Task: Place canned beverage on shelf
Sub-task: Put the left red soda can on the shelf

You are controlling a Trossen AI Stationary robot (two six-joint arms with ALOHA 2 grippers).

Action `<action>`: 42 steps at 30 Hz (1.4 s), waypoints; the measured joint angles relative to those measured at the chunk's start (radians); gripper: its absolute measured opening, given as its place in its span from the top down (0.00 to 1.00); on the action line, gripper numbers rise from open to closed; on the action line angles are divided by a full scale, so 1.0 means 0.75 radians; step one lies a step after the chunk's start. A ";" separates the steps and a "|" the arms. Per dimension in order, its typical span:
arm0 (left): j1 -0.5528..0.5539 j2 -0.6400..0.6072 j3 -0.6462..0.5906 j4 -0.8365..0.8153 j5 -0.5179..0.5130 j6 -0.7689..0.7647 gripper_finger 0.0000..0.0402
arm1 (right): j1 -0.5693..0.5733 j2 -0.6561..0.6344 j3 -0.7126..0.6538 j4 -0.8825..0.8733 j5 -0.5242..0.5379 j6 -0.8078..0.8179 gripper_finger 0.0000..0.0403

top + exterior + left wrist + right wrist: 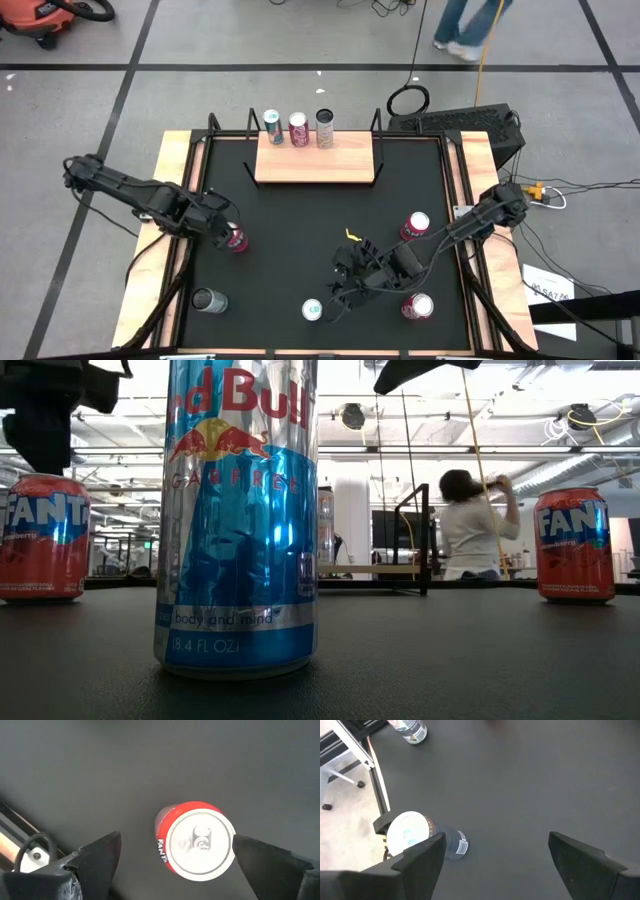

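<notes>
Left gripper (175,857) hangs spread wide over an upright red Fanta can (196,840) near the table's (300,230) left edge, jaws clear of it. Overhead, the shelf (316,160) at the back carries three cans. Right gripper (492,852) gapes empty above the Red Bull can (420,837), which looms large at table level.
</notes>
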 joint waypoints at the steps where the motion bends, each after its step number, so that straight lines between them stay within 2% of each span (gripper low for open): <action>1: 0.000 -0.013 0.001 -0.005 -0.004 -0.001 0.05 | -0.004 0.000 0.000 0.000 0.000 0.001 0.15; 9: -0.001 -0.024 0.004 0.067 -0.012 0.031 0.05 | -0.013 0.000 0.000 0.013 0.000 0.004 0.15; 18: -0.002 0.079 0.004 0.060 -0.035 0.045 0.05 | -0.013 0.000 0.000 0.041 0.000 0.015 0.15; 24: -0.002 0.142 0.004 0.084 0.002 0.075 0.05 | -0.013 0.000 0.000 0.041 0.000 0.034 0.15; 29: -0.002 0.145 -0.092 0.139 0.069 0.031 0.05 | -0.012 0.000 0.000 0.041 0.000 0.046 0.15; 35: -0.004 0.144 -0.162 0.256 0.079 0.026 0.05 | -0.012 0.000 0.000 0.041 0.000 0.050 0.15; 38: -0.004 0.143 -0.162 0.265 0.075 0.033 0.08 | -0.011 0.000 0.000 0.041 0.000 0.054 0.15; 42: -0.003 0.143 -0.162 0.259 0.086 0.074 0.21 | -0.011 0.000 0.000 0.040 0.000 0.068 0.15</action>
